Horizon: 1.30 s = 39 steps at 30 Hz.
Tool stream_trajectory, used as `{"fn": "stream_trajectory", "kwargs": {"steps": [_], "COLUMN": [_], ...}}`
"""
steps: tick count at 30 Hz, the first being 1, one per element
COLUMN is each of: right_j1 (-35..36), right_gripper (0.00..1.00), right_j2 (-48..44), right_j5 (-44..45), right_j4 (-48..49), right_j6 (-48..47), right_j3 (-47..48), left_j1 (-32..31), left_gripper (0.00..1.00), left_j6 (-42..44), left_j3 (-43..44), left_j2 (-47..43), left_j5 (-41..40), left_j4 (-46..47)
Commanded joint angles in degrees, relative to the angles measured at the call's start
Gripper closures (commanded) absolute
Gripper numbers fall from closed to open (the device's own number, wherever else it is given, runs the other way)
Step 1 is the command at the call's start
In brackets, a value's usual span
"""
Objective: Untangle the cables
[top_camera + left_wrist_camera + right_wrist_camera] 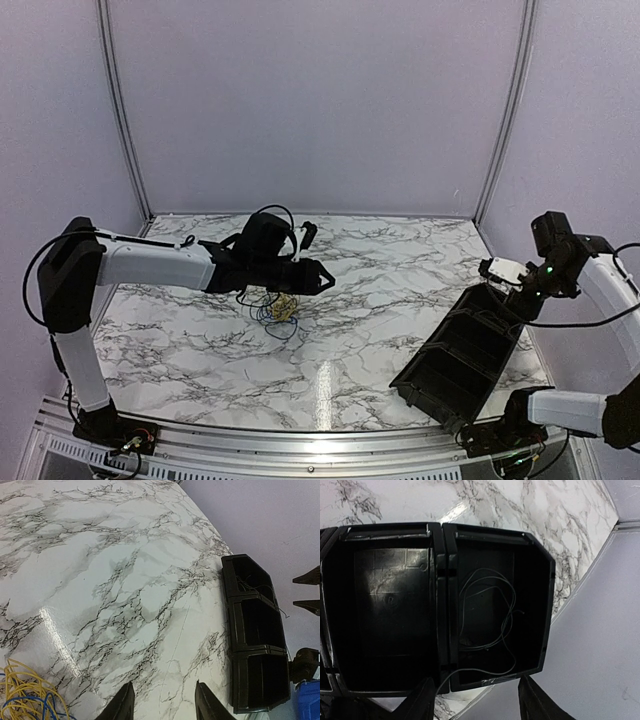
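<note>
A tangle of yellow and blue cables [278, 310] lies on the marble table, under and just behind my left gripper [322, 279]. In the left wrist view the tangle [22, 695] sits at the bottom left. My left gripper [164, 707] is open and empty above bare table, to the right of the tangle. A thin grey cable [461, 615] lies looped in the end compartment of a black tray [546, 605], with one strand running out over the near rim. My right gripper [475, 702] is open and empty above that compartment, as the top view [508, 292] also shows.
The black tray [465, 355] with three compartments lies slanted at the table's right edge; its other two compartments look empty. It also shows in the left wrist view [228, 610]. Grey walls close off the back and sides.
</note>
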Motion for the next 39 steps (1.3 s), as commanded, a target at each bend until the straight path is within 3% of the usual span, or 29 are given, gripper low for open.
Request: {"fn": "stream_trajectory", "kwargs": {"steps": [1, 17, 26, 33, 39], "right_j1": [-0.12, -2.28, -4.26, -4.54, -4.93], "right_gripper": [0.43, 0.55, 0.99, 1.0, 1.0], "right_j2": [-0.79, 4.06, 6.36, 9.19, 17.24], "right_j5": [2.0, 11.67, 11.22, 9.89, 6.89], "right_j4": [-5.51, -4.59, -3.41, 3.82, 9.58], "right_j6": [1.01, 5.14, 4.56, 2.93, 2.98], "right_j3": [-2.09, -8.0, -4.23, -0.83, -1.64], "left_j1": [-0.46, -0.53, -0.54, -0.68, -0.85], "left_gripper": [0.56, 0.56, 0.56, 0.56, 0.56], "left_j6": [3.1, 3.51, 2.25, 1.62, 1.08], "left_j3": [-0.51, -1.59, -1.72, -1.35, -1.84], "left_j2": [-3.07, -1.17, -0.6, -0.16, -0.04], "left_j5": [-2.46, -1.51, -0.8, -0.1, 0.18], "left_j4": [-2.6, -1.25, -0.15, -0.01, 0.25]}}
